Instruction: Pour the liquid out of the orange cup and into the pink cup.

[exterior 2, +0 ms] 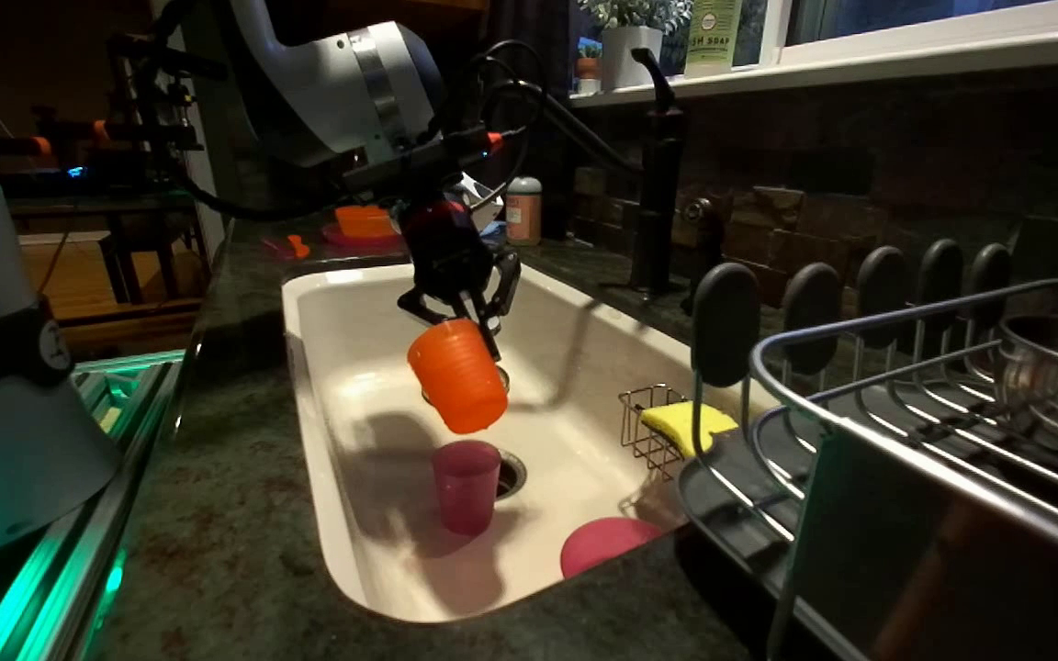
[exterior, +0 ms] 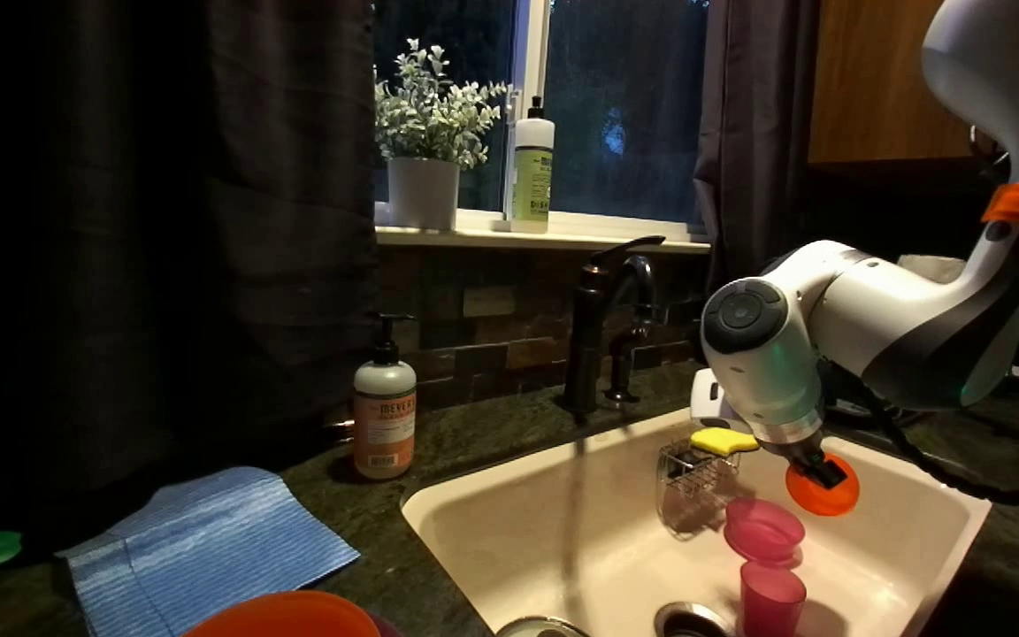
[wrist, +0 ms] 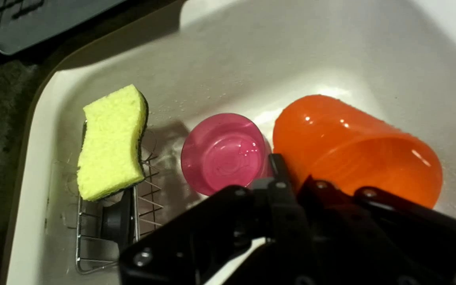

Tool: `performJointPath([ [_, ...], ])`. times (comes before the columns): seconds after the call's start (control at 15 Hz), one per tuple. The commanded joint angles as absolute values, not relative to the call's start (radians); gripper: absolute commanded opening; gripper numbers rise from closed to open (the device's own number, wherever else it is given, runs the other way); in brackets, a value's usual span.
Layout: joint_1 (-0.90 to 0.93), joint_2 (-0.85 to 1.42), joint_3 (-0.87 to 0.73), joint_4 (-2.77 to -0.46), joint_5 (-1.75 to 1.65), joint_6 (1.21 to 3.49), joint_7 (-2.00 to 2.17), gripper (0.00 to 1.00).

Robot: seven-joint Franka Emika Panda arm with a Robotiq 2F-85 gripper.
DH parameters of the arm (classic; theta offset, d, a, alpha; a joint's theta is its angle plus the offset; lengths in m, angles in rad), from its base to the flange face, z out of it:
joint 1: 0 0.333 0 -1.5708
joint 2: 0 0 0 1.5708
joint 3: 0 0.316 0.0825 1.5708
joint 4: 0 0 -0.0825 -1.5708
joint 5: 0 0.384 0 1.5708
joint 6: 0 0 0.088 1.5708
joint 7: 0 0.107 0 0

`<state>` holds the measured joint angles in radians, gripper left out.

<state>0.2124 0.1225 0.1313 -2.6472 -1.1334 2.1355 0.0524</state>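
Note:
My gripper (exterior 2: 483,327) is shut on the orange cup (exterior 2: 457,381), which is tilted well over above the sink. In the wrist view the gripper's fingers (wrist: 293,171) pinch the cup (wrist: 327,134) at its side; its mouth faces lower right. In an exterior view the cup (exterior: 800,495) shows as a round disc past the fingers. The pink cup (exterior 2: 467,491) stands upright on the sink floor below it, also in an exterior view (exterior: 772,597). The wrist view shows an upright pink vessel (wrist: 224,154); I cannot tell whether it is that cup. No liquid stream is visible.
Another pink piece (exterior: 764,529) sits near the wire caddy (exterior: 673,478) with a yellow sponge (exterior 2: 687,427). A dish rack (exterior 2: 823,441) borders the sink (exterior 2: 313,459). The dark faucet (exterior 2: 658,184) rises beside it. An orange dish (exterior: 288,615) is on the counter.

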Motion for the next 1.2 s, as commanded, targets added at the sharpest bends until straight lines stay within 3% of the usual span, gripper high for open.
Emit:
performJointPath([
  [0.0,0.194,0.122,0.149,-2.647,-1.135,2.132,0.051,0.05],
  [0.13,0.193,0.122,0.149,-2.647,-1.136,2.132,0.051,0.01],
  [1.13,0.22,0.185,0.199,-2.614,-1.229,2.009,0.077,0.01],
])
